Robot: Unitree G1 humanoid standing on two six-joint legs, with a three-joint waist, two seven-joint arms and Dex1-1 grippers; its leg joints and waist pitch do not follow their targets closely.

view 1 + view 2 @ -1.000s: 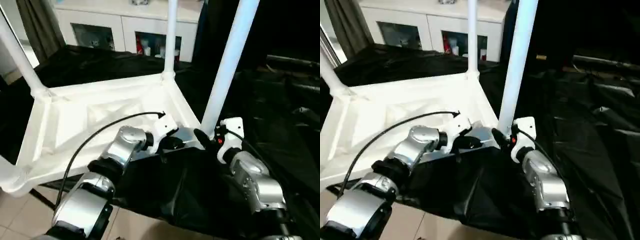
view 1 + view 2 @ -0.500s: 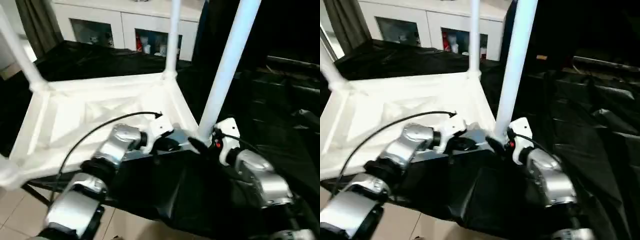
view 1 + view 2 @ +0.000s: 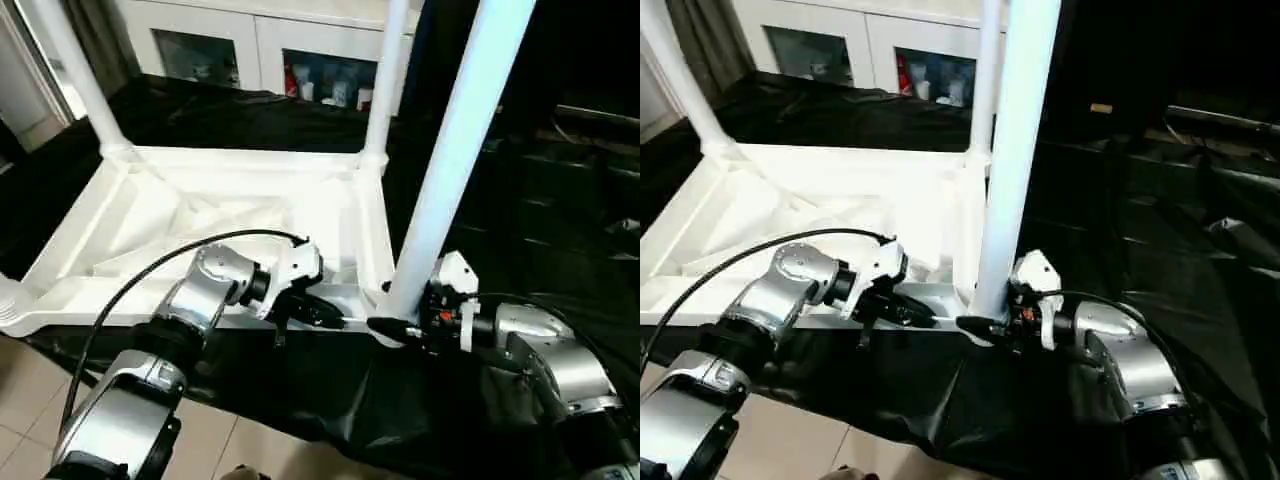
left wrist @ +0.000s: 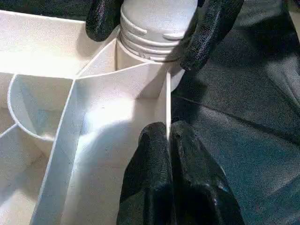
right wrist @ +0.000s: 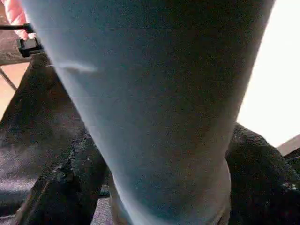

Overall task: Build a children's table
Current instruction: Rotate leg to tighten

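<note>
The white table top (image 3: pixel 230 160) lies upside down on black cloth, ribbed underside up. Two legs stand in its far corners, one on the left (image 3: pixel 75 75) and one on the right (image 3: pixel 385 80). A third leg (image 3: pixel 455 150) rises from the near right corner socket. My right gripper (image 3: pixel 390 325) is shut on that leg's base, one black finger (image 5: pixel 61 187) on either side of the tube (image 5: pixel 154 117). My left gripper (image 3: pixel 320 312) is shut on the near rim beside that corner, its fingertips (image 4: pixel 154 150) pinching the thin wall (image 4: pixel 166 103). The left wrist view also shows the leg's ridged base (image 4: pixel 157 23).
A white cabinet (image 3: pixel 300 50) with glass doors stands behind the work. Black cloth (image 3: pixel 560 220) covers the surface to the right and hangs over its near edge. Tiled floor (image 3: pixel 20 400) shows at the lower left. A black cable (image 3: pixel 130 290) arches over my left forearm.
The table top has turned, its near right corner coming nearer. My right gripper's fingers sit nearer, level with the near right leg's base. The left gripper stays on the rim.
</note>
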